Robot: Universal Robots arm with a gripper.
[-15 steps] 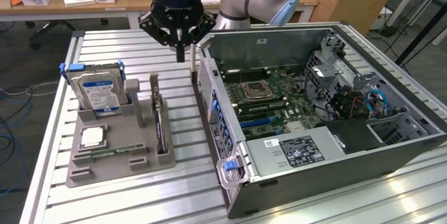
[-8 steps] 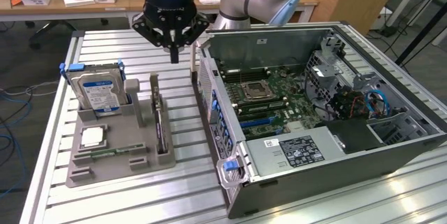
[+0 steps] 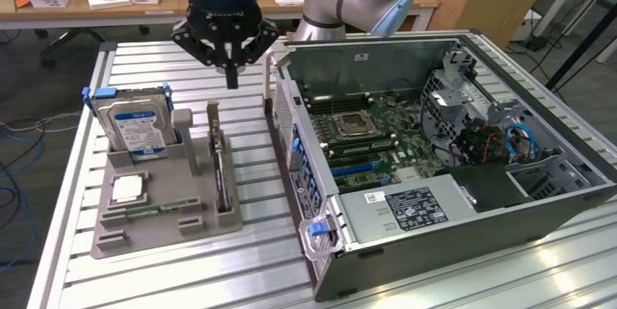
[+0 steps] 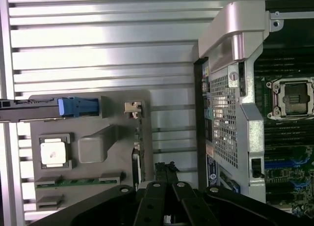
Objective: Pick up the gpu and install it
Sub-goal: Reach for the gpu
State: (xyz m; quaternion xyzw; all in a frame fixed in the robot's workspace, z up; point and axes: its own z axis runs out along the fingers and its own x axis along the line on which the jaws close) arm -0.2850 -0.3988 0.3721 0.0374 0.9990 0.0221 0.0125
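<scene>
Right now my gripper (image 3: 230,78) hangs high over the table (image 3: 193,273), near the far end of the gray holder (image 3: 169,233). My two fingers (image 4: 161,173) are pressed tight together and they hold nothing. The gpu (image 3: 222,172) is below me. It stands on its thin edge in a slot on the side of the holder that is closest to the computer case (image 3: 405,251). Its long side runs along the holder, the same way as the wall of the case, and its shiny metal end (image 4: 132,108) is at the far end. From my wrist view I look down on its top edge (image 4: 138,159), and it sits just beside my fingertips, on the side away from the case. So the card is down and a little to the side of me, and we are not touching. Other things share the holder: a hard drive (image 3: 138,127) with a blue label stands at the far corner, a square chip (image 3: 128,188) lies flat, and a small green memory stick (image 3: 144,211) lies near it. A gray post (image 3: 183,139) of the holder stands close beside the card. The open case is close on the other side, with its green board (image 3: 386,128) showing inside.
</scene>
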